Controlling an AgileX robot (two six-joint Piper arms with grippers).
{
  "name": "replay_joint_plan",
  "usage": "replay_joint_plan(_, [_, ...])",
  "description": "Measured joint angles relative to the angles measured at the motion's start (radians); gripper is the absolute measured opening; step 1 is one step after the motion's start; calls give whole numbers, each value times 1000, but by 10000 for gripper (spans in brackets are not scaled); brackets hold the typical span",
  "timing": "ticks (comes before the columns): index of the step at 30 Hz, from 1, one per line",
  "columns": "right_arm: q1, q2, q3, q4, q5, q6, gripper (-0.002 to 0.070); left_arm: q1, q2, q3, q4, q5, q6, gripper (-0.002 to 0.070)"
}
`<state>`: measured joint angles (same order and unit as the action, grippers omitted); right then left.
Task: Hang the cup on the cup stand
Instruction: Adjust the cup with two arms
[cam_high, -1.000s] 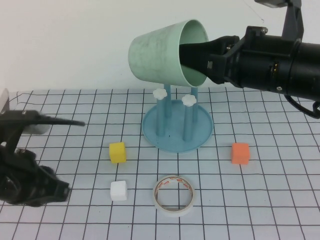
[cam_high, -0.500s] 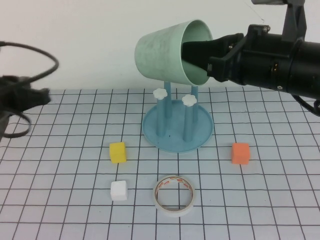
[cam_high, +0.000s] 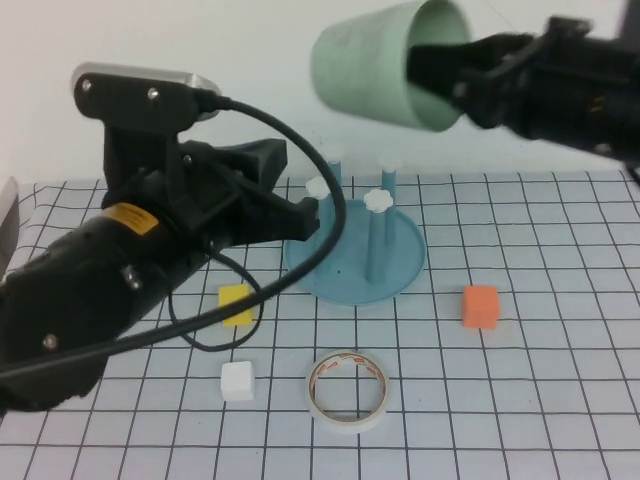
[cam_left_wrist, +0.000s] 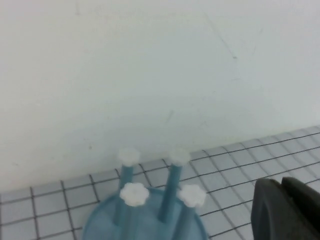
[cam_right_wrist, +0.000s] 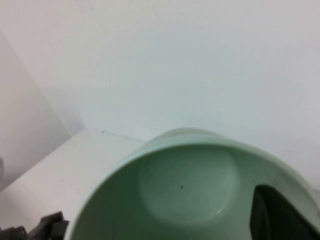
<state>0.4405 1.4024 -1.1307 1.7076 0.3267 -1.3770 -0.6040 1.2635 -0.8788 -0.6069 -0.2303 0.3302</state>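
Note:
The pale green cup (cam_high: 365, 62) is held high above the table, lying on its side with its mouth toward my right arm. My right gripper (cam_high: 432, 68) is shut on the cup's rim; in the right wrist view one dark finger (cam_right_wrist: 280, 217) sits inside the cup (cam_right_wrist: 185, 190). The blue cup stand (cam_high: 400, 270) sits below it and slightly left, its white-capped pegs upright. My left gripper (cam_high: 300, 212) is shut and empty, its tip just left of the stand's pegs. In the left wrist view its fingers (cam_left_wrist: 285, 210) lie beside the stand (cam_left_wrist: 147, 220).
A yellow cube (cam_high: 235, 303) and a white cube (cam_high: 238, 381) lie left of the stand, the yellow one partly behind my left arm's cable. A tape roll (cam_high: 347, 390) lies in front of the stand. An orange cube (cam_high: 480, 306) sits to its right.
My left arm swung up from the table's left edge to beside the stand. My right gripper carried the cup higher and to the right.

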Motion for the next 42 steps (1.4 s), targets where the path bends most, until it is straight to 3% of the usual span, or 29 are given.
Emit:
replay_joint_plan(6, [-97,-110,146,1,80,44,26,-2,-56,76,-3,-28,-156,0])
replay_joint_plan(10, [-115,-138,269,1,160,64,26,-2,-119,132,71,-26,-378,0])
replay_joint_plan(13, [-115,-141,327,1,178,64,26,-10,-154,170,247,-27,-668,0])
replay_joint_plan(17, [-115,-141,359,1,178,66,26,-26,-159,220,636,-94,-1120,0])
replay_joint_plan(19, [-115,-141,359,1,178,68,26,-28,-148,250,835,-193,-1377,0])
replay_joint_plan(21, [-115,-141,359,1,180,75,26,-28,-123,273,951,-310,-1558,0])
replay_joint_plan(25, [-115,-141,359,1,193,99,26,-28,-41,301,1048,-529,-1794,0])
replay_joint_plan(29, [-115,-141,359,1,213,104,26,-28,50,304,1063,-686,-1906,25])
replay_joint_plan(33, [-119,-141,359,1,201,105,25,-29,143,304,1048,-871,-1957,207])
replay_joint_plan(34, [-123,-141,359,1,198,108,25,-29,176,304,1033,-897,-1981,358])
replay_joint_plan(36, [-123,-141,359,1,207,109,25,-29,204,304,1010,-898,-2015,503])
replay_joint_plan(39, [-123,-141,359,1,211,112,25,-29,220,304,987,-900,-2025,617])
replay_joint_plan(42, [-123,-141,359,1,216,111,25,-29,222,304,960,-906,-2032,648])
